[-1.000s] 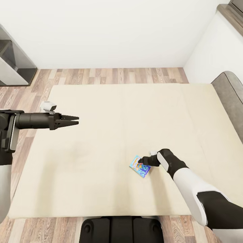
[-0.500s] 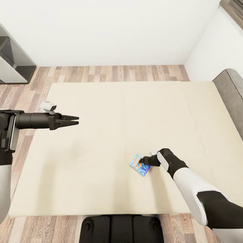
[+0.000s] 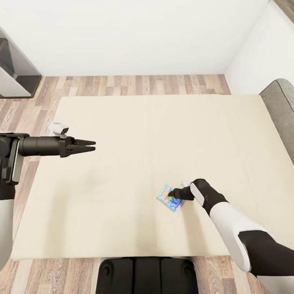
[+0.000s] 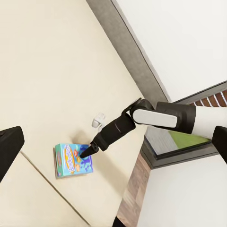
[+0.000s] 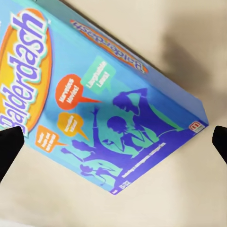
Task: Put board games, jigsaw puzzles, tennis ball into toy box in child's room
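Note:
A blue board game (image 3: 168, 197) printed "Balderdash" lies flat on the beige mattress of the bed (image 3: 134, 134), toward its near right part. My right gripper (image 3: 174, 194) hangs low over the box's right end, open. In the right wrist view the board game (image 5: 90, 104) lies close between the two spread fingertips (image 5: 9, 146). My left gripper (image 3: 89, 145) is held level over the bed's left side, far from the box, open and empty. The left wrist view looks across at the board game (image 4: 73, 160) and the right gripper (image 4: 90, 151) on it.
A grey headboard (image 3: 282, 110) runs along the bed's right side. Wood-plank floor (image 3: 134, 83) borders the bed at the far and left sides, below white walls. A dark cabinet (image 3: 14, 71) stands at the far left. My base (image 3: 147, 275) is against the bed's near edge.
The whole picture has slid a little, so the camera has moved. The box has not moved on the bed, and both arms keep their pose.

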`<state>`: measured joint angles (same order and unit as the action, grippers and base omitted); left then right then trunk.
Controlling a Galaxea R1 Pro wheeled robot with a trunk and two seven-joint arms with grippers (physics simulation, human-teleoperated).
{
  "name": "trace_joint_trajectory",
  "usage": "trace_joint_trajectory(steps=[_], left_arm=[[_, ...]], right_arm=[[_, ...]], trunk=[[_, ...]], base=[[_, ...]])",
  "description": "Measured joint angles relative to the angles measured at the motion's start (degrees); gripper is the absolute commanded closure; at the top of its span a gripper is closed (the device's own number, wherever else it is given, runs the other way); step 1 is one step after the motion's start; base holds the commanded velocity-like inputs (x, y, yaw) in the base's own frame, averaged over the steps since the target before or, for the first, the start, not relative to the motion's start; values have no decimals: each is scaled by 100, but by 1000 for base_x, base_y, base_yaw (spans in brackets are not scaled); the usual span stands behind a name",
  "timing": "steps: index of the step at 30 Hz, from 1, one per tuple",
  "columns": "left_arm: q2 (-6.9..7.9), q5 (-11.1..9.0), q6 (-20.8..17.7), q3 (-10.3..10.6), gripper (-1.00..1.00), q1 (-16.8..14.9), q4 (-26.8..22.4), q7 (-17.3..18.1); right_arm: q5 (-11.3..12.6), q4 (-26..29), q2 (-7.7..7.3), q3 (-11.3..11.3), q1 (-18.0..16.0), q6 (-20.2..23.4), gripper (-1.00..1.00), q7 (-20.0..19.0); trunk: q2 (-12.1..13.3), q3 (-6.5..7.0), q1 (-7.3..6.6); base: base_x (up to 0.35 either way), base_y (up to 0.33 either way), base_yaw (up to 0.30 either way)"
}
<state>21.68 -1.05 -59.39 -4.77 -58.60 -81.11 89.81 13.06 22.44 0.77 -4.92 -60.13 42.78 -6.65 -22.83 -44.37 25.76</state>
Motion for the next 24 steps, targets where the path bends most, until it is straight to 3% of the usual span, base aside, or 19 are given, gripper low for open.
trace_joint_trajectory(steps=[24], left_arm=[[-7, 9, 0, -7, -100, 0, 0, 1]], right_arm=[[-8, 176, 9, -9, -163, 164, -100, 22]], trunk=[[0, -220, 0]], base=[[0, 0, 0]])
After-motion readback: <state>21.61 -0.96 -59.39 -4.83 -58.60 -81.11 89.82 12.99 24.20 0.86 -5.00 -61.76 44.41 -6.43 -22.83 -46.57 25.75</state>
